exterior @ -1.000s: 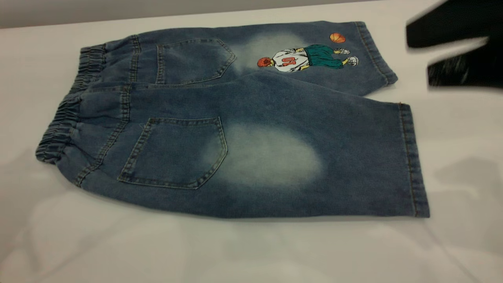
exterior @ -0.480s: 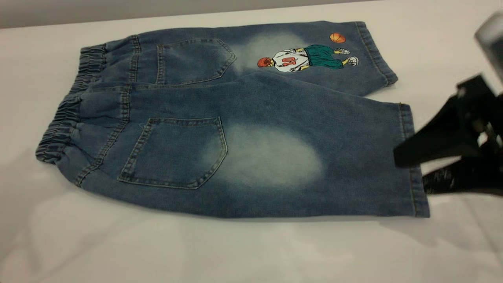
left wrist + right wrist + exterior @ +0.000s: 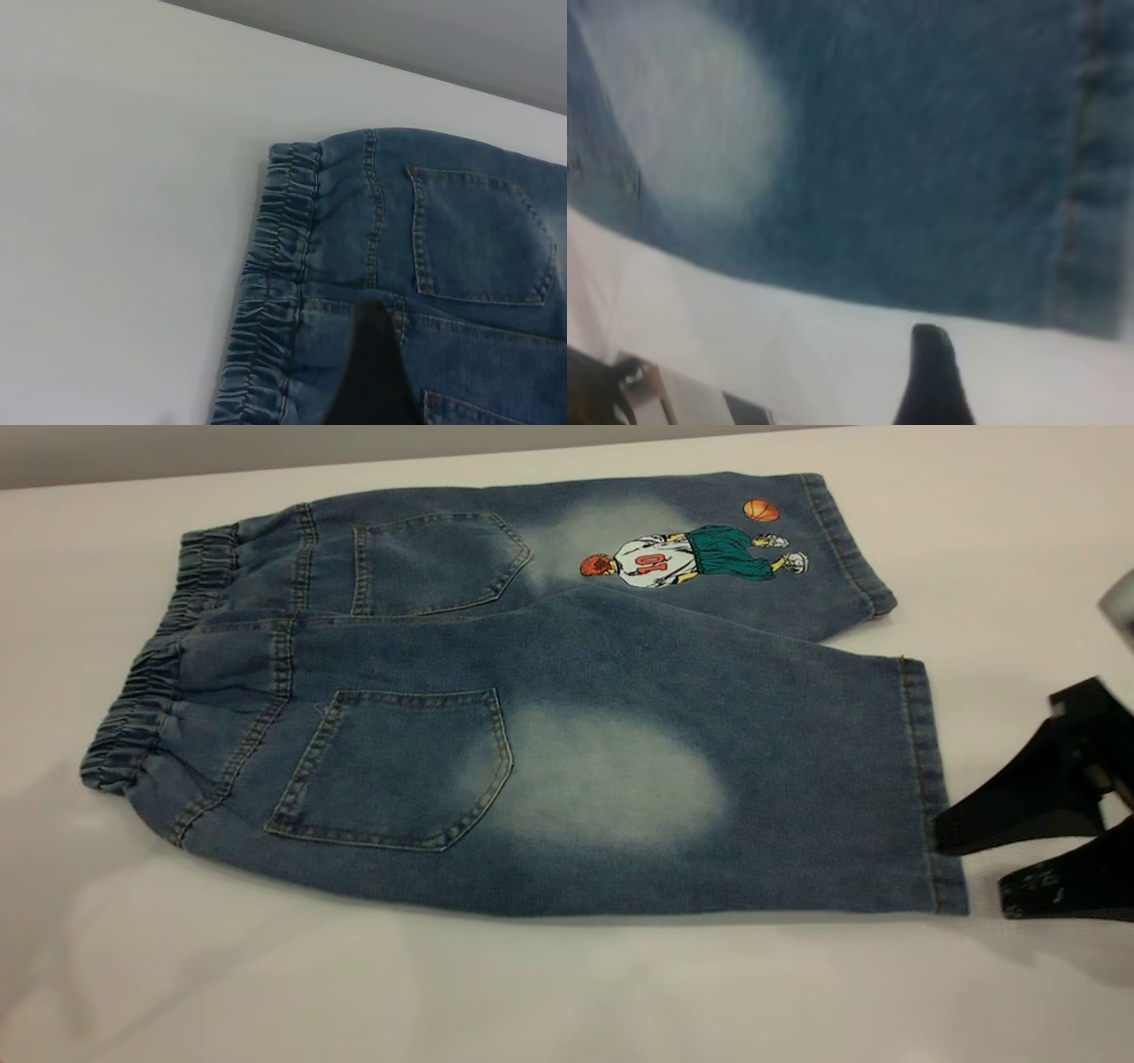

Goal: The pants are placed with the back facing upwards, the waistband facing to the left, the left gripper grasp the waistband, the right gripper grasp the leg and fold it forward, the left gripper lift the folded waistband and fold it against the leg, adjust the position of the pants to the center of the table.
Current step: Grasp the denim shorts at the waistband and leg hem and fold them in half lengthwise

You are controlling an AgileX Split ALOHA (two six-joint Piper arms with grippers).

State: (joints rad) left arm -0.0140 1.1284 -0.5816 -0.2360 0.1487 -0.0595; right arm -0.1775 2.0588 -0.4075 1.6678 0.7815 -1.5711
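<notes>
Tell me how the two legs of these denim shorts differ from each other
The leg nearer the camera is plain, with a large pale faded oval; the far leg carries an embroidered basketball player and an orange ball. The near leg overlaps the far leg's inner edge. The right gripper sits open at the near leg's hem; nothing is beside the far hem. Both are faded blue denim with stitched hems, lying flat on the table.

- The knee-length blue denim pants (image 3: 532, 700) lie flat, back up, on the smooth white table (image 3: 567, 992), unfolded.
- The gathered elastic waistband (image 3: 155, 682) sits at nine o'clock, ruched.
- The plain denim leg (image 3: 753, 788), with a pale faded oval, points to three o'clock, its stitched hem flat.
</notes>
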